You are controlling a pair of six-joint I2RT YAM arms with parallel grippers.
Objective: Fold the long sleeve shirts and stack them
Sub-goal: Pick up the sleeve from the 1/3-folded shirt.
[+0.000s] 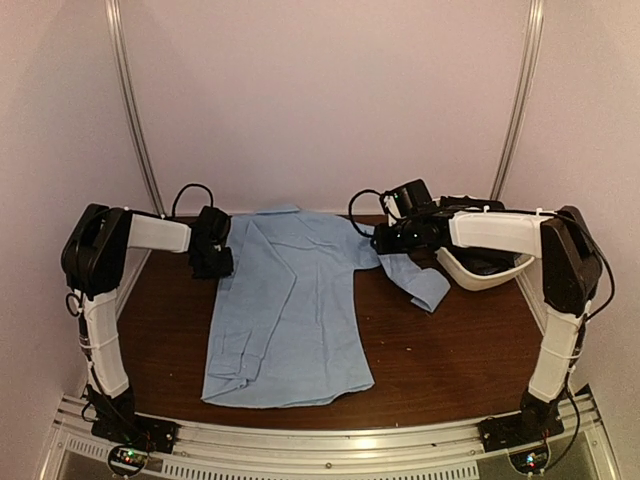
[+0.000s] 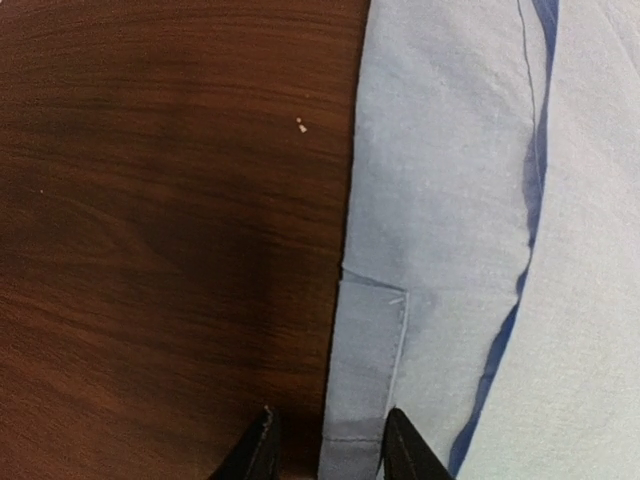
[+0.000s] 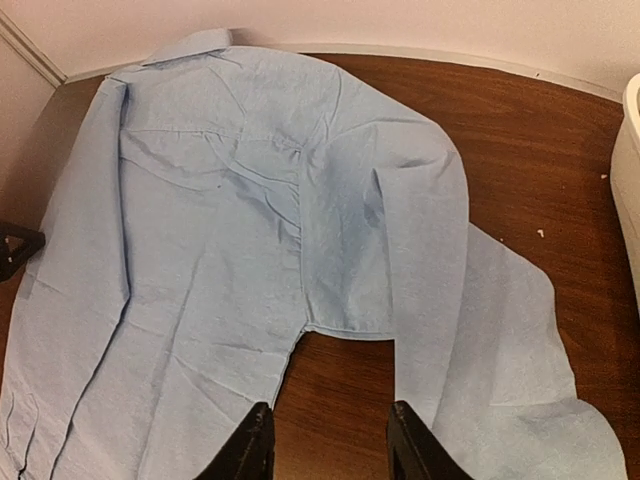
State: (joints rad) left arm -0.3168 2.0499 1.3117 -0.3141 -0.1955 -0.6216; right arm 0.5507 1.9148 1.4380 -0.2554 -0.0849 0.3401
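One light blue long sleeve shirt (image 1: 290, 310) lies spread flat on the brown table (image 1: 450, 350), collar at the far end. Its right sleeve (image 1: 420, 283) trails out toward the right. My left gripper (image 1: 213, 262) is down on the table at the shirt's upper left edge. In the left wrist view it (image 2: 330, 450) is open, and its fingertips (image 2: 405, 450) straddle a stitched side edge of the shirt (image 2: 450, 200). My right gripper (image 1: 383, 240) is at the right shoulder. In the right wrist view it (image 3: 328, 445) is open over bare wood, between the shirt's body (image 3: 220, 250) and the sleeve (image 3: 510, 350).
A white oval tub (image 1: 483, 270) stands at the back right under the right arm, and its rim (image 3: 630, 170) shows at the right edge of the right wrist view. Walls close the table at the back and on both sides.
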